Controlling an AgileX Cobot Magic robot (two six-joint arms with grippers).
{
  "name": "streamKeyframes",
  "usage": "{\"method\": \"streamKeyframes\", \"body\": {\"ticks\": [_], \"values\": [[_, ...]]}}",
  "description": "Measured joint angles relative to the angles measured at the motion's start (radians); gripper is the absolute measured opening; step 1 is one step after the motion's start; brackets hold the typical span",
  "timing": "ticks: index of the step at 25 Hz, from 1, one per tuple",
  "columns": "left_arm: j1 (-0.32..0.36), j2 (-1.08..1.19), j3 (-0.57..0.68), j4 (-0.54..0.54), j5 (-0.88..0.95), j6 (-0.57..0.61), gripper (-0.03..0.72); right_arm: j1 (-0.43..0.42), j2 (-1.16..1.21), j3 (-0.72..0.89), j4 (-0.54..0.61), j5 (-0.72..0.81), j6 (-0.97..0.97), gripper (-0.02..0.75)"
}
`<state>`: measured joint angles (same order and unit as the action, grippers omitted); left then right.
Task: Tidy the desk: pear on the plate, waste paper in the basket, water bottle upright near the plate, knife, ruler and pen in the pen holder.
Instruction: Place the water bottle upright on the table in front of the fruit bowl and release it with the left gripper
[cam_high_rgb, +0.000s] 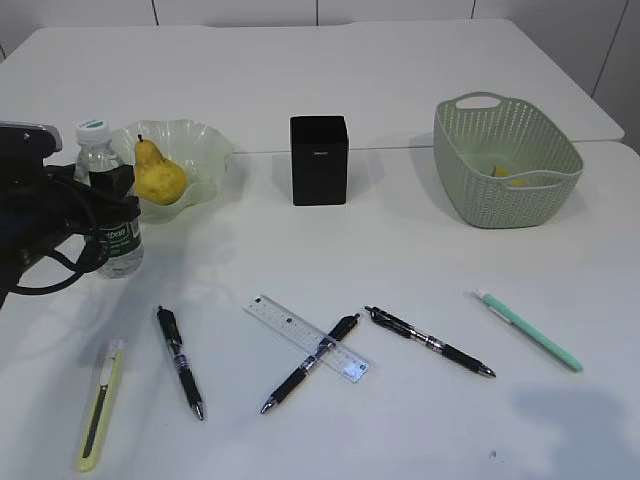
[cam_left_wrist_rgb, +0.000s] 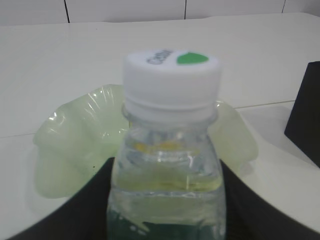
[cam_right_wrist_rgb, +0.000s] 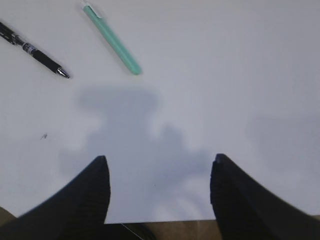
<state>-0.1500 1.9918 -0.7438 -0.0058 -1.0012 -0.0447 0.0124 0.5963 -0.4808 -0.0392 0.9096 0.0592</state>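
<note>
My left gripper (cam_high_rgb: 112, 195) is shut on the upright water bottle (cam_high_rgb: 120, 245), which stands just left of the pale green plate (cam_high_rgb: 205, 150). The pear (cam_high_rgb: 158, 178) lies on that plate. In the left wrist view the bottle (cam_left_wrist_rgb: 170, 150) fills the gap between the dark fingers (cam_left_wrist_rgb: 75, 210). A clear ruler (cam_high_rgb: 285, 322), a yellow-green knife (cam_high_rgb: 100, 405), three black pens (cam_high_rgb: 180, 360) (cam_high_rgb: 310, 363) (cam_high_rgb: 430, 342) and a green pen (cam_high_rgb: 528, 330) lie on the table. My right gripper (cam_right_wrist_rgb: 157, 172) hangs open and empty above the table's front edge.
The black pen holder (cam_high_rgb: 319, 160) stands mid-table. At the back right is the green basket (cam_high_rgb: 470, 190), with a yellowish scrap (cam_high_rgb: 510, 178) inside. One black pen lies across the ruler. The green pen (cam_right_wrist_rgb: 112, 40) and a black pen tip (cam_right_wrist_rgb: 37, 52) lie ahead of my right gripper.
</note>
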Motion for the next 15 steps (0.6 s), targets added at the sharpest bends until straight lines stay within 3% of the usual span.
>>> {"method": "streamKeyframes", "body": {"ticks": [4,11,15], "values": [[0.0,0.0,0.0,0.0,-0.001,-0.004,0.358,0.0,0.0,0.0,0.0,0.0,0.0,0.496],[0.0,0.0,0.0,0.0,-0.001,-0.022,0.524,0.0,0.0,0.0,0.0,0.0,0.0,0.496],[0.0,-0.005,0.0,0.0,0.021,-0.022,0.556,0.0,0.0,0.0,0.0,0.0,0.0,0.496]]}}
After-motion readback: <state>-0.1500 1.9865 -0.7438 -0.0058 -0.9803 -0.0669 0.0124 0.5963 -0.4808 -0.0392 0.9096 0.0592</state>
